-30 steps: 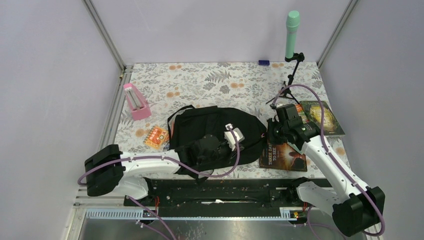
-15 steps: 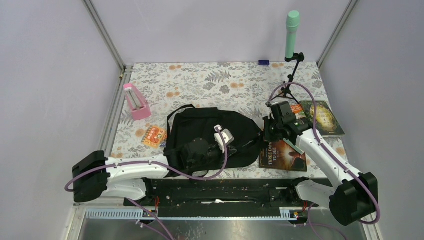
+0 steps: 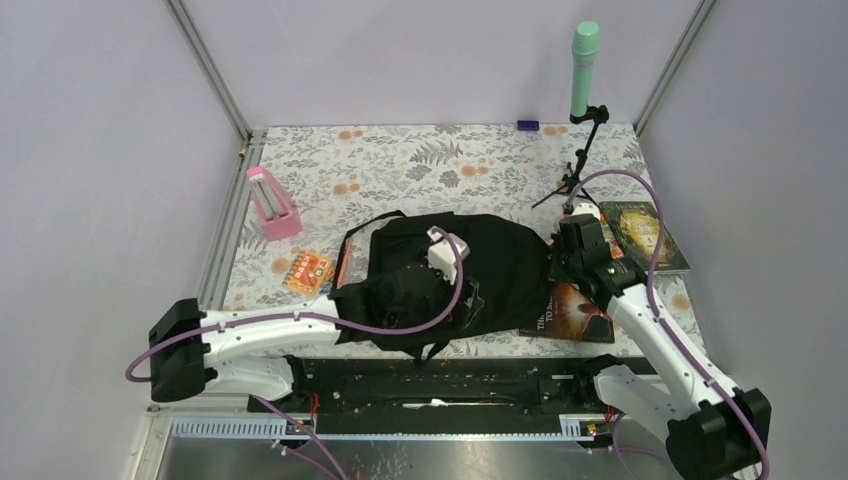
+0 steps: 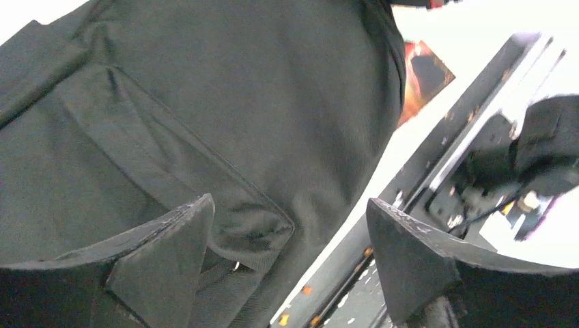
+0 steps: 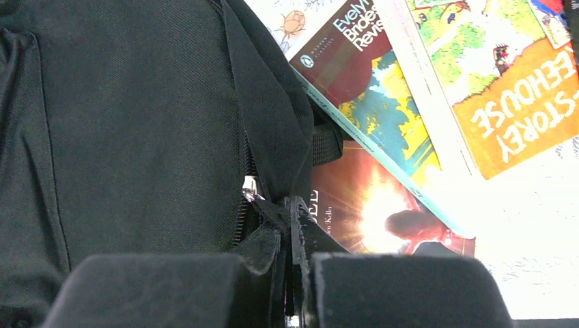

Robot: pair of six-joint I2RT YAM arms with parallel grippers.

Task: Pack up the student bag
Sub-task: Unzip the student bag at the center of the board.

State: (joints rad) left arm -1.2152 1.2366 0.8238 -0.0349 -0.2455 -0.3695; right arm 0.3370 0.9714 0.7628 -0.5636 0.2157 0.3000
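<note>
The student bag point(image 3: 490, 265) lies flat in the middle of the table, black, with its straps point(image 3: 360, 235) looping off to the left. My left gripper point(image 3: 400, 297) hovers over the bag's near-left part. In the left wrist view this gripper point(image 4: 287, 229) is open, its fingers point(image 4: 171, 253) wide apart with black fabric point(image 4: 205, 102) and the table's front edge below. My right gripper point(image 3: 555, 268) is at the bag's right edge. In the right wrist view it point(image 5: 293, 236) is shut on a black tab beside the zip pull point(image 5: 250, 188).
Books lie right of the bag: a dark red one point(image 3: 580, 310), a green one point(image 3: 652, 235), a teal-edged one point(image 5: 369, 82) and an orange one point(image 5: 509, 89). An orange packet point(image 3: 311, 272) and pink box point(image 3: 272, 203) sit left. A tripod with a green cylinder point(image 3: 584, 70) stands at the back right.
My left gripper has opened and let go of the bag fabric. The bag has shifted right and spread out, and my right gripper moved right with its edge.
</note>
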